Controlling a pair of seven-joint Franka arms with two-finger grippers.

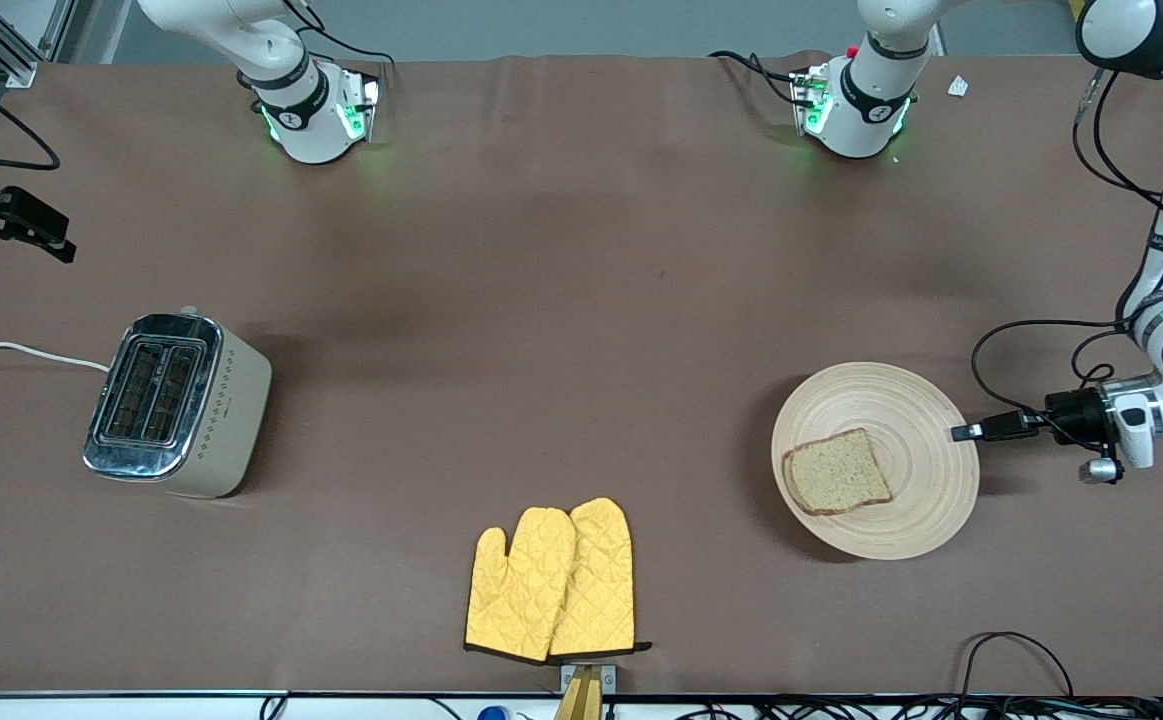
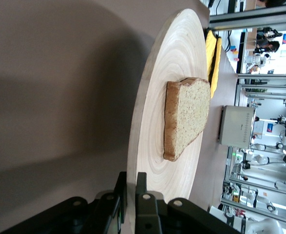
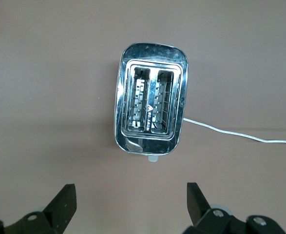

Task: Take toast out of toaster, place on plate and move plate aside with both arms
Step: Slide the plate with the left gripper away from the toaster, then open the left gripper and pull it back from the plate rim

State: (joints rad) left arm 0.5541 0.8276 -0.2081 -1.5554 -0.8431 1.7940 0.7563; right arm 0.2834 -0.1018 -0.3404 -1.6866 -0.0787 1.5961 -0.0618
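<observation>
Left hand (image 1: 961, 433) is clamped shut on the rim of the plate (image 1: 916, 410), at the plate's edge toward the left arm's end of the table (image 1: 581, 300); fingers (image 2: 142, 195) pinch the rim top & bottom. Toast (image 1: 837, 472) lies flat on the plate, on the part away from the hand & nearer the front camera. Right hand (image 3: 130, 207) hangs wide open w/ nothing held, over the toaster (image 1: 177, 404) near the right arm's table end. Yellow oven mitts (image 1: 553, 582) lie at the table's front edge.
</observation>
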